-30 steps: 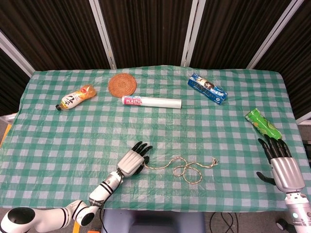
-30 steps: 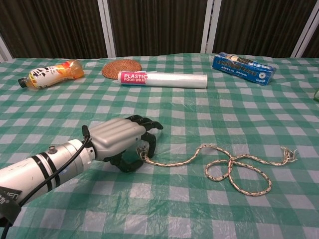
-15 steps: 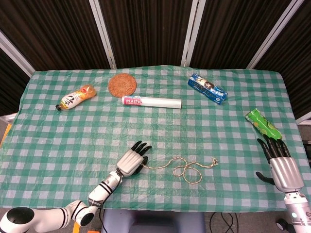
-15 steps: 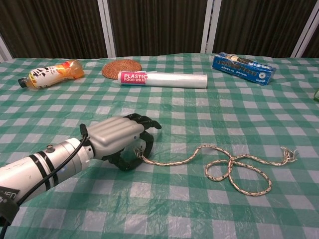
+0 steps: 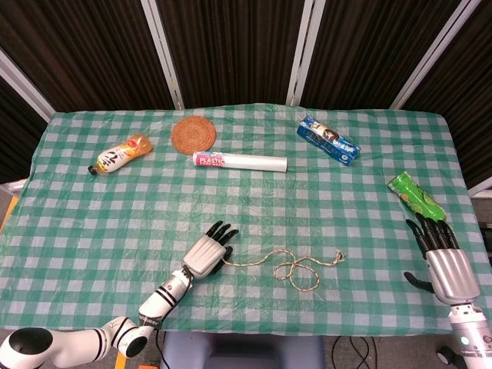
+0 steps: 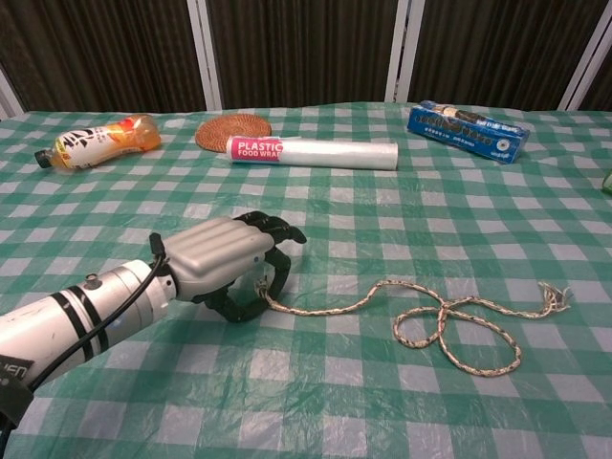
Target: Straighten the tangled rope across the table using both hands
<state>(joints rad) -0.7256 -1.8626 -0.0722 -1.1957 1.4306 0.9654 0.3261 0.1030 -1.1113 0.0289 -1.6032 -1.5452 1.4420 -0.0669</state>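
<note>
Right, the left hand [image 6: 229, 266], low and left of centre in the chest view, has its dark fingers curled over one end of the speckled beige braided rope [image 6: 449, 325] and pinches it against the green-and-white checked tablecloth [image 5: 254, 207]. From there the rope runs rightward across the lower middle of the frame, twists into a couple of loops, and finishes in a frayed tail at the right. The right hand [image 5: 444, 261] sits at the far lower right of the head view, fingers spread wide, holding nothing, well apart from that tail. So one end looks anchored and the loops are not yet undone. The call next, I'd say, is for the right hand to come across to the frayed end, take it, and draw it away from the left. Behind the table, across the top of the frame, stand dark slatted panels with pale uprights.
</note>
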